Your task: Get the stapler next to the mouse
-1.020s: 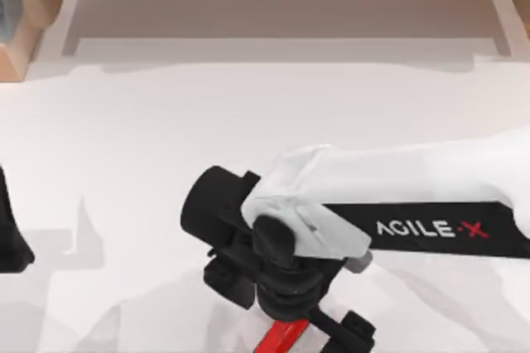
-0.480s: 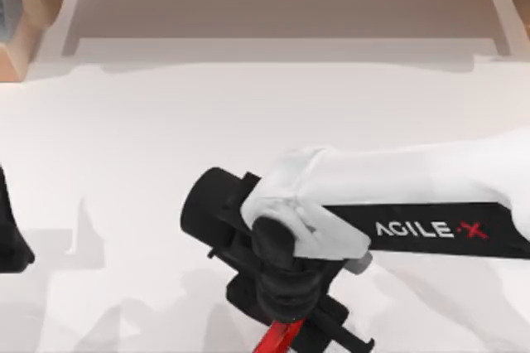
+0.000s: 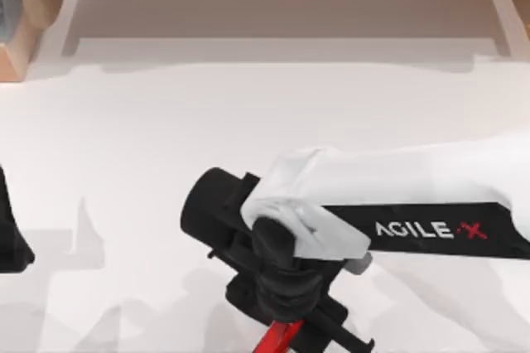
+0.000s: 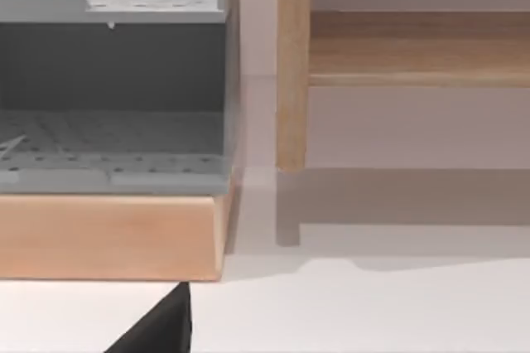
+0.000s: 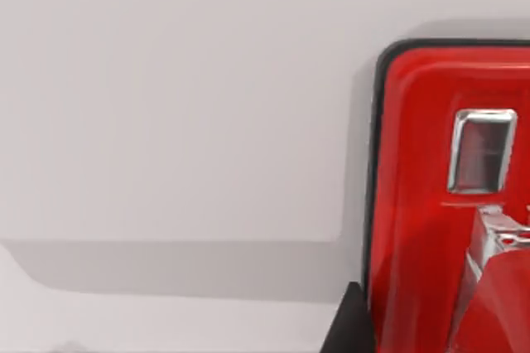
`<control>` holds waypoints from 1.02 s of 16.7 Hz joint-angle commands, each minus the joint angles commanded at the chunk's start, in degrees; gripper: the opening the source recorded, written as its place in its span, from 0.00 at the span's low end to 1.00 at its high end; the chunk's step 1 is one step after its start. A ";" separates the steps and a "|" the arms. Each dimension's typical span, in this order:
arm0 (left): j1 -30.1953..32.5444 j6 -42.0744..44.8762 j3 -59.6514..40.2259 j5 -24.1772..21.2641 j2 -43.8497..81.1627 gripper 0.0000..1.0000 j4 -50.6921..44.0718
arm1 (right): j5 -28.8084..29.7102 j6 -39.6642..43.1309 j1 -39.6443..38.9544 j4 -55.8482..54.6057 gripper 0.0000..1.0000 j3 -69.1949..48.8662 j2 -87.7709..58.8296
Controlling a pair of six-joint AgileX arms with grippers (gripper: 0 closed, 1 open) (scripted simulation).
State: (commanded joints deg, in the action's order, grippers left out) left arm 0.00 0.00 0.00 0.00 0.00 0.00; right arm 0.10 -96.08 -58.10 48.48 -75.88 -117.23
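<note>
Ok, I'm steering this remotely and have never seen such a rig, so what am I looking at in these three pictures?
It is a pair of AgileX robot arms at a white table. The top view looks down from above: the right arm reaches in from the table's right, its right gripper low over the red stapler at the near edge. The left arm is parked at the left edge. Each wrist view comes from a camera on that arm. The right one sees the stapler close up; the left one sees a grey rack on a wooden shelf.

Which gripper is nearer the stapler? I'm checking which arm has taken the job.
The right. The right gripper sits directly over the stapler at the table's near edge. The left arm stays parked at the far left edge, well away from it.
</note>
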 joint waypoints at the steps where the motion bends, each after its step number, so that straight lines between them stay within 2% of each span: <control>1: 0.00 0.00 0.00 0.00 0.00 1.00 0.00 | 0.00 0.00 0.00 0.00 0.00 0.00 0.00; 10: 0.00 0.00 0.00 0.00 0.00 1.00 0.00 | -0.02 0.00 0.13 5.87 0.00 -3.25 2.69; 17: 0.00 0.00 0.00 0.00 0.00 1.00 0.00 | 0.86 1.88 1.62 5.74 0.00 -4.14 3.38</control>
State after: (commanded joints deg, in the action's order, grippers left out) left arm 0.00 0.00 0.00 0.00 0.00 0.00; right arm 0.96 -94.20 -56.47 54.22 -80.02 -113.85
